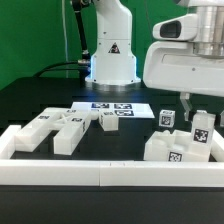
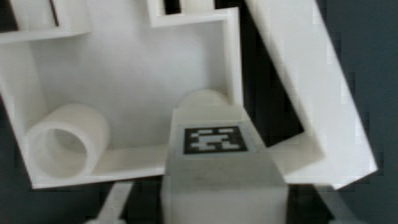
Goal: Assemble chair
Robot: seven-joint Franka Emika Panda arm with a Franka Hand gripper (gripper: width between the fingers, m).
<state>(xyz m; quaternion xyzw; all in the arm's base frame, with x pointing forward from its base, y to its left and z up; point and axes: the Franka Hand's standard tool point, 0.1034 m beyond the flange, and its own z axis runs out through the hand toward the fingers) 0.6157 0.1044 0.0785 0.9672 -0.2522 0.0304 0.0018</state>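
Gripper low over the right-hand chair parts, holding one

We see one gripper (image 1: 190, 106) hanging just above the right group (image 1: 185, 142) of chair parts. Its grey fingers (image 1: 186, 103) point down at the topmost tagged blocks. From the exterior view we cannot tell how wide the jaws stand, nor whether the fingers touch a block or stop just short of it.

In the wrist view a broad white slab (image 2: 125, 80) fills most of the picture. One tagged bar (image 2: 215, 150) stands upright at its corner, and one round stub (image 2: 71, 145) sits beside that bar. The tagged bar is clamped between the fingers there.

The chair is not joined: its white pieces lie loose on the black table (image 1: 130, 135) in two clusters, well apart. The left group (image 1: 55, 128) sits toward the exterior view's left, and we count perhaps four pieces in it, though they overlap and the count is unsure. One small block (image 1: 109, 121) lies just beside that group. On the right group we count three square tags facing the camera.

One marker board (image 1: 113, 107) lies flat behind the parts, in front of the single arm base (image 1: 110, 55). One border rail (image 1: 100, 175) runs along the near edge, with both clusters just behind it
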